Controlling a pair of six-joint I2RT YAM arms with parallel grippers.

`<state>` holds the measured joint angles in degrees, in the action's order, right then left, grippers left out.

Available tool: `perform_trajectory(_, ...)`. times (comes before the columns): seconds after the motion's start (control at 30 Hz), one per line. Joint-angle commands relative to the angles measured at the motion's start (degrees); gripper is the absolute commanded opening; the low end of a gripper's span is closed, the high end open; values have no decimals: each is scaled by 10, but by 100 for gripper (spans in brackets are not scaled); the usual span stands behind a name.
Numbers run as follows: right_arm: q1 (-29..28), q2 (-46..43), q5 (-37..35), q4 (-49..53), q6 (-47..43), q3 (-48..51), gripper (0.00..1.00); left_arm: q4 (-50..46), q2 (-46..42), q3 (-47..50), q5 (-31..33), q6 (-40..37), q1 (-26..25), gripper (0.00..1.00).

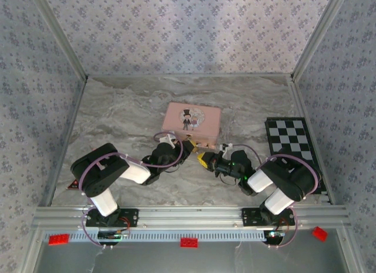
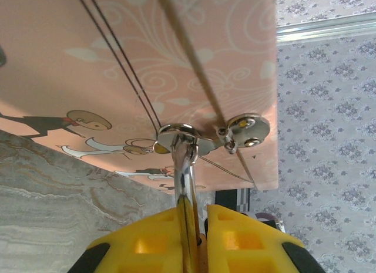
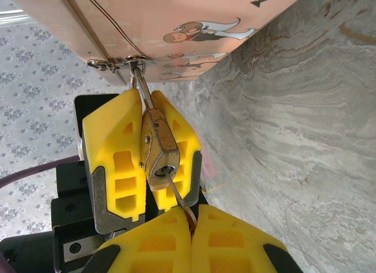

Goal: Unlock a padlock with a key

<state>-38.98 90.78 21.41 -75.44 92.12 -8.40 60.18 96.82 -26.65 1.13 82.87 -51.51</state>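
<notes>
The padlock (image 3: 157, 147) is seen at the centre of the right wrist view. It hangs by its shackle from the hasp (image 2: 179, 135) on the front of the pink tin (image 2: 117, 61). Its brass body is clamped between the yellow fingers (image 3: 114, 167) of the left gripper (image 2: 191, 226), which is closed on it. In the left wrist view, the silver shackle is seen rising from between those fingers at the bottom edge to the hasp ring at mid-frame.

The key (image 3: 178, 195) is pinched in the right gripper (image 3: 189, 238), which is closed on it at the bottom of the right wrist view. Its thin blade is entered in the keyhole at the padlock's lower end. Whether the shackle has been released cannot be told.

In the top view, both grippers are seen tip to tip just below the tin's lower edge, at mid-frame. The tin lies flat on the marbled table (image 1: 117, 114). A chessboard (image 1: 292, 141) lies well apart at the right of the frame, partly covered by the right arm.
</notes>
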Motion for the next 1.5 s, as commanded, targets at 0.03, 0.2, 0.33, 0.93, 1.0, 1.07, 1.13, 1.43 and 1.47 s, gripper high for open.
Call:
perform_trajectory(0.03, 16, -9, -10, -45, 6, -35, 0, 51, -30, -33, -95, -5, -36, 0)
perform_trajectory(0.2, 8, -23, -13, -44, 18, -47, 0, 44, -33, -36, -93, -11, -36, 0)
perform_trajectory(0.33, 5, -31, -22, -44, 21, -42, 0, 43, -34, -31, -86, -11, -34, 0)
perform_trajectory(0.93, -33, -37, -38, 17, 5, 9, 0, 4, -61, -23, -70, -39, 8, 0)
perform_trajectory(1.0, -34, -30, -33, 13, 2, 8, 0, 12, -62, -18, -68, -36, 10, 0)
perform_trajectory(1.07, -35, -12, -16, -14, 2, 4, 0, 16, -64, -15, -68, -34, 11, 0)
perform_trajectory(1.13, -38, 14, -9, -44, 11, 2, 0, 23, -64, -11, -65, -32, 13, 0)
perform_trajectory(1.43, -65, 6, -39, -41, -3, -7, 0, 52, -61, 5, -68, -28, 19, 0)
perform_trajectory(1.47, -63, 5, -44, -41, -1, -3, 0, 55, -60, 7, -68, -27, 20, 0)
